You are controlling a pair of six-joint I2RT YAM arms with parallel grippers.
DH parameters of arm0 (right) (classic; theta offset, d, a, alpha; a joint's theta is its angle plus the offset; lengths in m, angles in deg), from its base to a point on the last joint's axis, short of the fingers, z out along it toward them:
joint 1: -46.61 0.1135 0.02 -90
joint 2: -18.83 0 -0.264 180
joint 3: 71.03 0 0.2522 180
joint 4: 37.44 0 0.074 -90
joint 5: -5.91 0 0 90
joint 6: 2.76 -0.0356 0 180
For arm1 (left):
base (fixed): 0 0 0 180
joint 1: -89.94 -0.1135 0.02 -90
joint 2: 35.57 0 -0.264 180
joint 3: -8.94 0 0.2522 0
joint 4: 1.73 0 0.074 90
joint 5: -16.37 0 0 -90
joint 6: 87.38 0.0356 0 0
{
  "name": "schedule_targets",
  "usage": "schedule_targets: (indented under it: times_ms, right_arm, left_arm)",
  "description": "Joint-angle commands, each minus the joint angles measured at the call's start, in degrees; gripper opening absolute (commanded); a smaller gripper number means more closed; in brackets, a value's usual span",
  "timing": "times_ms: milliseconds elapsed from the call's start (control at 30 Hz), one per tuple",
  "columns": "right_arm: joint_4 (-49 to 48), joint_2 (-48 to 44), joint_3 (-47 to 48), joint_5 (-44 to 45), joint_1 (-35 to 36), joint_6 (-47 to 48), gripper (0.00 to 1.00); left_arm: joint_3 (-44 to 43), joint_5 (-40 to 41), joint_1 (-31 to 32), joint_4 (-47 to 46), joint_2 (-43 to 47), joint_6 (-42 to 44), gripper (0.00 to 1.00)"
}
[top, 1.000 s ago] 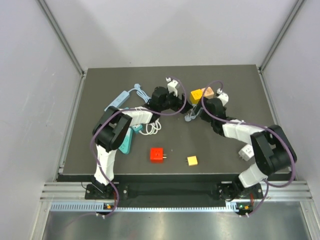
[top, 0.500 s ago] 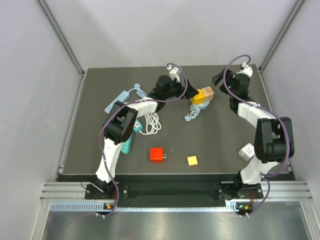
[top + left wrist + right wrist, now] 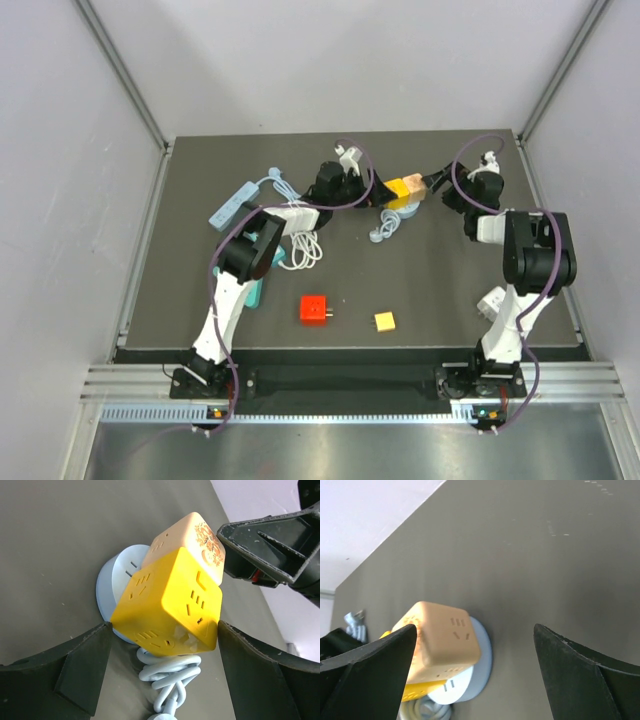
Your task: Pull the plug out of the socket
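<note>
- Since the earlier frame, the right gripper (image 3: pixel 437 186) has moved up and to the right in the top view to sit just right of the cubes. The left gripper (image 3: pixel 372 192) has edged in on their left.
- Only the top view shows both arms, plus a red cube (image 3: pixel 314 309) and a small yellow block (image 3: pixel 385 321) lying loose at lower centre. It also shows a pale blue power strip (image 3: pixel 232 203) at upper left.
- The left wrist view shows the slot faces of the yellow cube plug (image 3: pixel 167 607) and the looped cable (image 3: pixel 167 677) below it.
- The right wrist view shows the peach cube plug (image 3: pixel 442 637) from its other side.
- Both cube plugs sit tilted on the round socket (image 3: pixel 112 587), at upper centre of the top view. They touch side by side, and the pair's long axis runs lower left to upper right in the left wrist view.
- Counted: two plugs on one socket, three loose blocks, one strip.
- Left jaws stand wide apart on either side of the yellow plug; whether the tips touch it cannot be told.
- Right jaws are spread wide with nothing between them, and the peach plug is beside one finger (image 3: pixel 365 675).
</note>
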Motion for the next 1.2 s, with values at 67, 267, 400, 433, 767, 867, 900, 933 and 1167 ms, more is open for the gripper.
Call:
schedule_targets:
  times_ms: [67,267,400,433,767,867,900,933,1167]
  right_arm:
    - [-5.7,1.6,1.2,-4.5,0.2,-1.5,1.00]
    - [-8.6,4.4,2.0,-7.4,0.2,-4.9,0.98]
    - [-9.0,5.2,2.2,-8.1,0.2,-5.7,0.95]
    - [-9.2,5.4,2.3,-8.3,0.2,-6.1,0.94]
    - [-14.6,7.3,1.1,-11.8,0.7,-11.4,0.86]
    - [-14.8,7.0,0.1,-11.2,1.0,-11.7,0.85]
    - [-16.1,7.2,-0.2,-11.7,1.0,-12.5,0.83]
    - [-16.8,7.3,-0.4,-12.1,1.0,-12.9,0.79]
    - [-20.7,9.2,-1.1,-13.5,1.3,-16.9,0.63]
  left_arm:
    - [-2.5,-2.8,-1.5,-7.2,-3.4,-7.2,0.88]
    - [-4.5,-3.5,-2.0,-7.0,-5.1,-9.3,0.81]
    - [-5.8,-4.2,-2.0,-6.4,-6.2,-9.7,0.77]
    - [-6.1,-4.4,-2.1,-6.5,-6.3,-10.1,0.75]
    - [-8.0,-5.3,-1.6,-3.0,-6.0,-7.4,0.71]
    - [-8.8,-5.6,-1.3,-2.4,-6.2,-6.8,0.77]
    - [-9.7,-5.8,-1.2,-1.5,-6.4,-6.7,0.78]
    - [-10.1,-6.0,-1.1,-1.2,-6.9,-6.6,0.78]
    - [-13.1,-6.4,-0.2,0.0,-8.8,-6.9,0.73]
